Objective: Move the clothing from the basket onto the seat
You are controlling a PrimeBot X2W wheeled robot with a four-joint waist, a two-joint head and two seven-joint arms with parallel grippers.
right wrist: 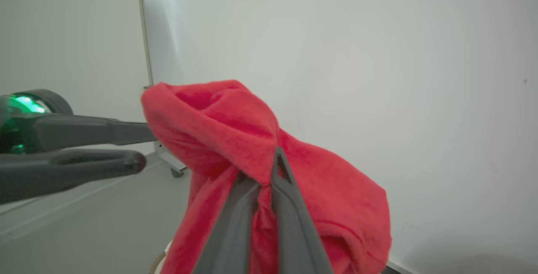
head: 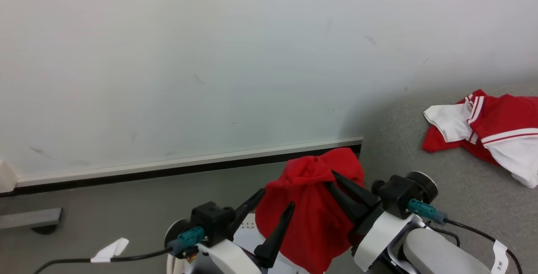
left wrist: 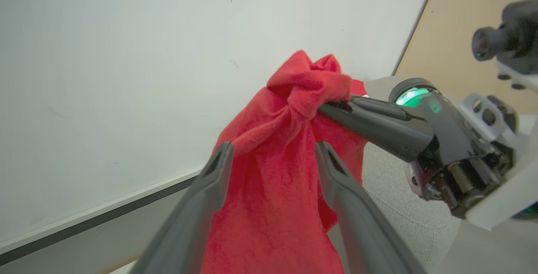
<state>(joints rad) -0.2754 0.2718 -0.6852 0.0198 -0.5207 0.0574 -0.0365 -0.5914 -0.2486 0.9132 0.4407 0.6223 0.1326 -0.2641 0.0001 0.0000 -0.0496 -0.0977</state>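
**Item 1: red garment point(head: 311, 219) of soft, napped fabric.** It hangs in the air in front of the pale white wall point(head: 168, 55), above the grey floor point(head: 126, 206) and just left of the seat edge. The top is bunched into a knot and the rest drapes in loose folds. No lettering or trim shows on the visible face.

**Item 2: red and white sports garment point(head: 483, 131) with white stripe trim.** It lies crumpled on the large grey upholstered seat point(head: 470, 198) of coarse weave, well apart from Item 1.

**Item 3: cream-white perforated basket point(head: 247, 225).** A small dotted patch shows below the hanging cloth; the rest is hidden.

**Right gripper point(head: 330, 179).** Its jaws are pinched together on the gathered top of the red garment and carry its weight.

**Left gripper point(head: 277, 198).** Its jaws are spread wide to either side of the draped cloth and grip nothing.

**Handling (judged).** The red garment looks light, limp and not fragile. It will sag and swing from a single pinch and take the shape of whatever it lands on. The nap should give fair friction, though a thin fold could slide out under a jerk. The best hold is a thick gathered bunch like the present one, near the top. The trailing hem may catch on the basket rim or the seat edge, so it should be carried high and let go over open upholstery.
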